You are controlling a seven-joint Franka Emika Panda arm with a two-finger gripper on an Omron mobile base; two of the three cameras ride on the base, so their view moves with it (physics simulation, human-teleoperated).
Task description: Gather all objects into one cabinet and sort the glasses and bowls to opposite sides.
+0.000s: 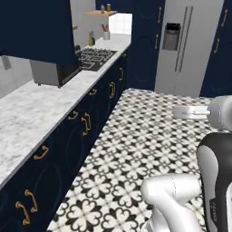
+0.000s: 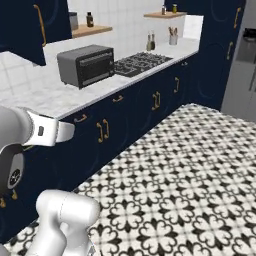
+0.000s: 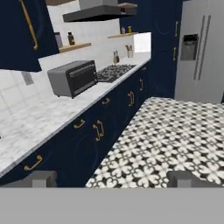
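The glasses and the bowls are out of view. A dark navy upper cabinet [image 1: 36, 27] hangs over the counter at the upper left, its door open, with a curved brass handle [image 3: 28, 24]. The cabinet [image 2: 22, 25] [image 3: 17, 30] is also at the top left of the right base and hand views. My gripper [image 3: 113, 179] is open wide with nothing between its fingertips [image 3: 41, 178]. It is held high over the patterned floor, looking along the counter run.
A grey toaster oven [image 3: 72, 78] stands on the white marble counter [image 1: 31, 113], with a cooktop [image 1: 95, 56] beyond it. Navy lower cabinets with brass pulls [image 2: 102, 130] line the left. A steel fridge [image 3: 199, 48] stands at the far right. The tiled floor [image 1: 149, 136] offers free room.
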